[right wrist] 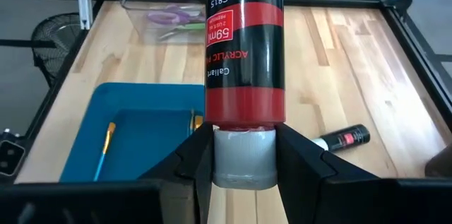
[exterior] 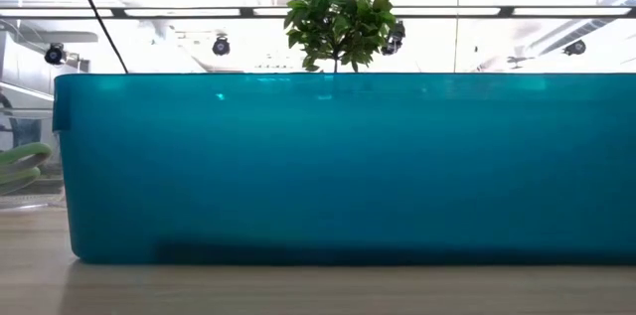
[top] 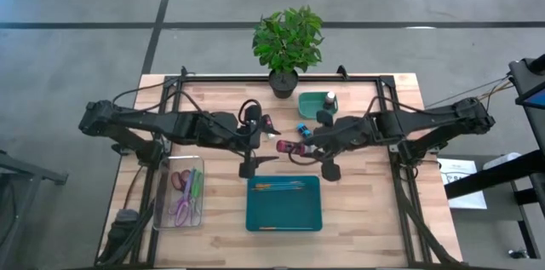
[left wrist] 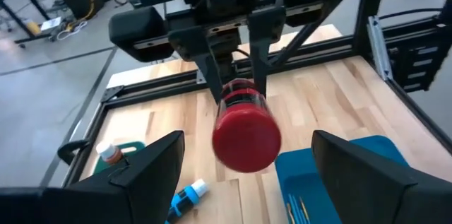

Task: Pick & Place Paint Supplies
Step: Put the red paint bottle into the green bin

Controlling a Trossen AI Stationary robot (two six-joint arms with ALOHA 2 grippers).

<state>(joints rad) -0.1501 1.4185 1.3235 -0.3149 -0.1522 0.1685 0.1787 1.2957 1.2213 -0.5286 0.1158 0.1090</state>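
Note:
My right gripper (top: 305, 146) is shut on a dark red paint bottle (top: 287, 146) with a black label, above the table's middle. The bottle's red base (left wrist: 247, 138) points at my left gripper (top: 266, 143). That gripper is open, and its fingers stand on either side of the base in the left wrist view without touching it. A blue bottle (top: 302, 127) and a black bottle (right wrist: 344, 139) lie on their sides on the wood. Thin brushes (right wrist: 109, 143) lie in the teal tray (top: 283, 219). My right gripper pinches the bottle's white cap (right wrist: 244, 171) between its two fingers (right wrist: 198, 160). It comes in slanting down from the table's right. The bottle sticks straight out ahead of the fingers toward the table's left, lifted clear of the table.
A small green tray (top: 311, 104) near the far edge holds another small bottle (top: 329, 100), beside a potted plant (top: 287, 44). A clear box (top: 166, 193) with scissors sits at the near left. In the low view the teal tray's wall (exterior: 338, 166) fills the picture.

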